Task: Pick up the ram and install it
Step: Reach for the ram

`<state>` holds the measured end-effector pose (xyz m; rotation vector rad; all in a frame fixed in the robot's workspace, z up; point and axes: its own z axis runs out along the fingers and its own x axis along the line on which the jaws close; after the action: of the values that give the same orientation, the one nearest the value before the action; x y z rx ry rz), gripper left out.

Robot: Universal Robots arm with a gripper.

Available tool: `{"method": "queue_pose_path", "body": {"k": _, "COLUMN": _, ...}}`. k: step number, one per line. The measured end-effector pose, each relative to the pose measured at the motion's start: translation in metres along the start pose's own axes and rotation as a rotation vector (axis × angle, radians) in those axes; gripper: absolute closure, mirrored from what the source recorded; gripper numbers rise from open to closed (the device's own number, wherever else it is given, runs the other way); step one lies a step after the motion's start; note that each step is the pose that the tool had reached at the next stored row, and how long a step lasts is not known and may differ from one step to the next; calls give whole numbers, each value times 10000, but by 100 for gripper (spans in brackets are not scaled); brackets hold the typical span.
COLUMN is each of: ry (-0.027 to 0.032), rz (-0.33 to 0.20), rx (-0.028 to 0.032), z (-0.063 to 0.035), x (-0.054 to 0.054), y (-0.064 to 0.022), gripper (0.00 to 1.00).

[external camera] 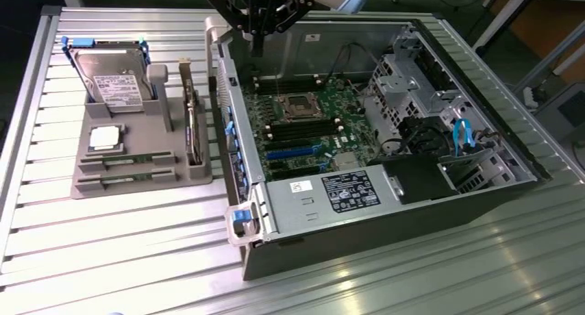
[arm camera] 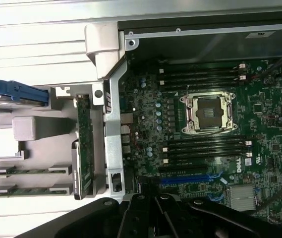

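On the worktop [external camera: 137,260], the nearest ram stick [external camera: 123,181] and its twin lie flat in the grey parts tray [external camera: 151,147], long axes nine-to-three, at seven o'clock in the exterior view from the pincer [external camera: 259,49], which is shut and empty over the computer case's [external camera: 302,253] far edge.

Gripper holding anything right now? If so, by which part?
Nothing. The gripper is shut and empty over the computer case; two ram sticks lie in the grey tray.
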<state>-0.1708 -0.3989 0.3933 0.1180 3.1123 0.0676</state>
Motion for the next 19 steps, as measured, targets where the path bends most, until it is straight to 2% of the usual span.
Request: {"method": "queue_pose_path", "body": {"k": 19, "ry": 0, "rz": 0, "rx": 0, "z": -2, "x": 86, "y": -6, "gripper": 91}}
